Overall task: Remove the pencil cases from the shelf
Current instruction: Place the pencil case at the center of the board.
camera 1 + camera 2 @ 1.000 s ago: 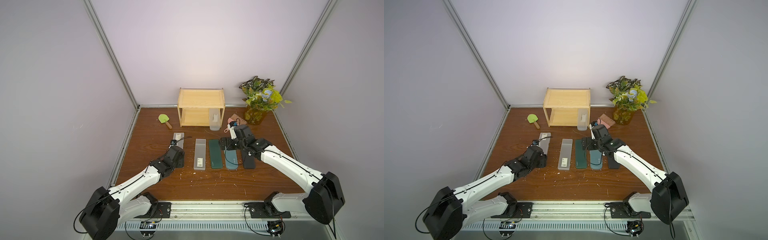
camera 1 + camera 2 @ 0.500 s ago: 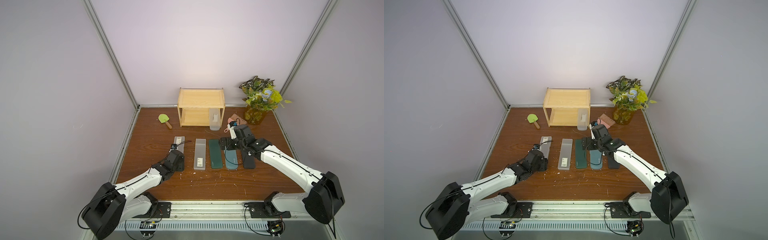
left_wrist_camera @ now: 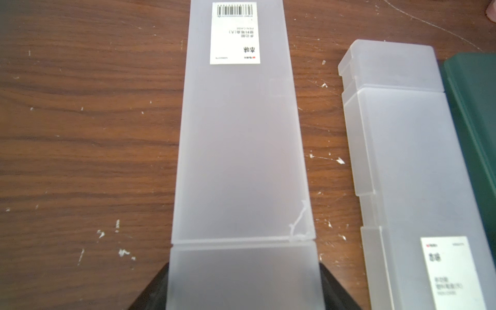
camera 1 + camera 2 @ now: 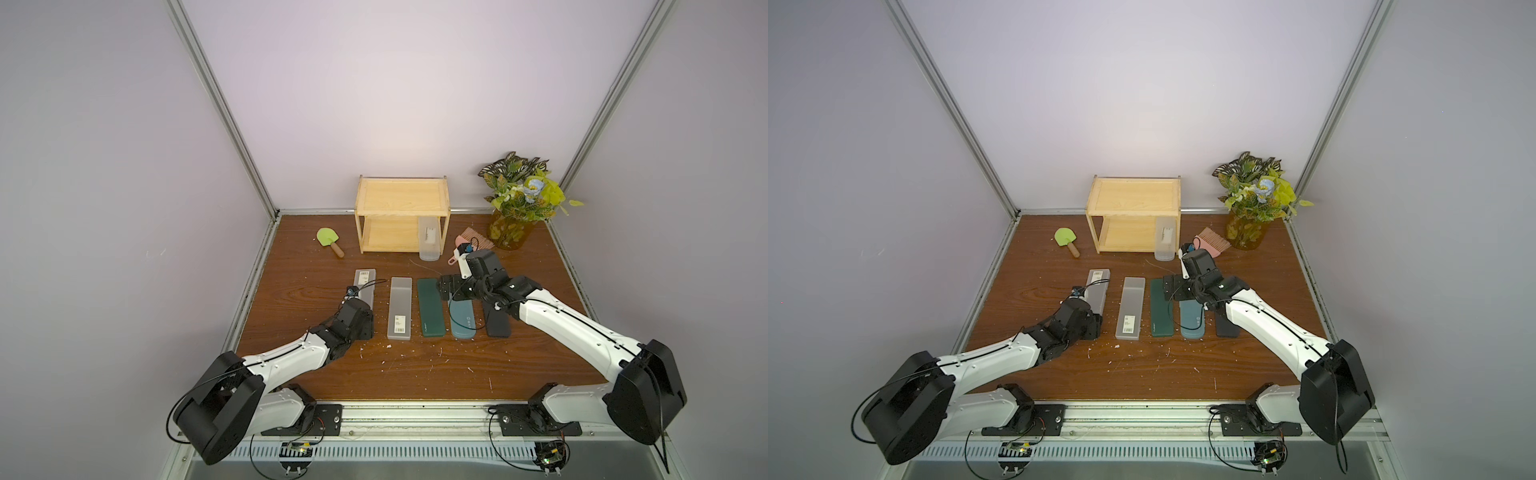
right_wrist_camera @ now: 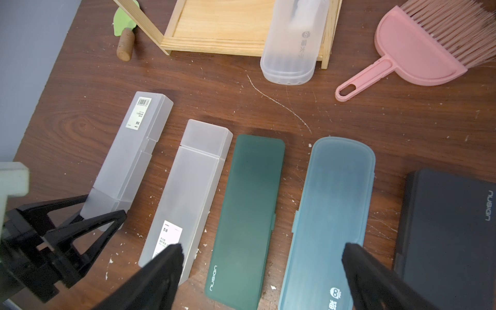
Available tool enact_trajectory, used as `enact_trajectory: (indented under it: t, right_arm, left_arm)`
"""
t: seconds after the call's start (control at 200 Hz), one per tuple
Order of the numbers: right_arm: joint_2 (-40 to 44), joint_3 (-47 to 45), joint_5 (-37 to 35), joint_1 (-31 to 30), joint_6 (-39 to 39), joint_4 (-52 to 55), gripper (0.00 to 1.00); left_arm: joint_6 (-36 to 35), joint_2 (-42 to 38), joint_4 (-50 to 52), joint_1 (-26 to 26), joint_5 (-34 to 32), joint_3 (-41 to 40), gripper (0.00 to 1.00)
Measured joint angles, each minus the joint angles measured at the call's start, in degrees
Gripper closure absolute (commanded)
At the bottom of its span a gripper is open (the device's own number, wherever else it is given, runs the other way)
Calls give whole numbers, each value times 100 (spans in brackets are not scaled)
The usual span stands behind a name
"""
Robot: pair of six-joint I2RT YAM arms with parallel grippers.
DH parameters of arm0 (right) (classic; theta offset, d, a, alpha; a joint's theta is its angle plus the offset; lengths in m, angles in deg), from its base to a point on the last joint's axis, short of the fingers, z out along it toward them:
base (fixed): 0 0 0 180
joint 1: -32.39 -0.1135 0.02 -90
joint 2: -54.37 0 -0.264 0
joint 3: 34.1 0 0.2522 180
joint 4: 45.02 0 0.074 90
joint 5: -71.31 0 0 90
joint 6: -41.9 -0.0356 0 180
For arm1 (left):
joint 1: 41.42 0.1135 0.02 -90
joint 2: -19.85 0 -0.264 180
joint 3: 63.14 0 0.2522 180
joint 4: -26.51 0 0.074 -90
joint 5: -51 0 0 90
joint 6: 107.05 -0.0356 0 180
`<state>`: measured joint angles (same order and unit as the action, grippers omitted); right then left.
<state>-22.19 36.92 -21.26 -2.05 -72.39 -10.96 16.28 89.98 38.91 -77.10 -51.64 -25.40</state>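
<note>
Your table (image 4: pixel 291 299), shelf (image 4: pixel 402 195) at its back, rounded frosted case (image 4: pixel 429 245) jutting from the lower tier, row of five cases (image 4: pixel 430 307) in front, your right gripper (image 5: pixel 263 249) spread wide above that row, your left gripper (image 3: pixel 243 279) clamping the leftmost frosted case (image 3: pixel 241 161).

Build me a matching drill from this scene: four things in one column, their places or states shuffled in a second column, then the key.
Column one
1. rounded frosted case
2. dark green case
3. green spatula
4. left gripper

Column two
A. fingers shut on the end of the leftmost frosted case
B. flat on the table, between the second frosted case and the teal case
C. in the lower tier of the shelf, one end sticking out past the front rim
D. on the table, left of the shelf

Pairs: 1-C, 2-B, 3-D, 4-A
</note>
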Motion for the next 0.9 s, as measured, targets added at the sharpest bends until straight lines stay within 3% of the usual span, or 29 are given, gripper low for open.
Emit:
enact_trajectory:
  t: [0.575, 0.806, 0.901]
  right_arm:
    - [0, 0, 0, 0, -2, -13, 1]
    - [0, 0, 0, 0, -2, -22, 1]
    - [0, 0, 2, 0, -2, -24, 1]
  left_arm:
    - [166, -74, -59, -85, 15, -177, 31]
    - [251, -74, 35, -107, 81, -199, 2]
    - [260, -76, 74, -107, 81, -199, 1]
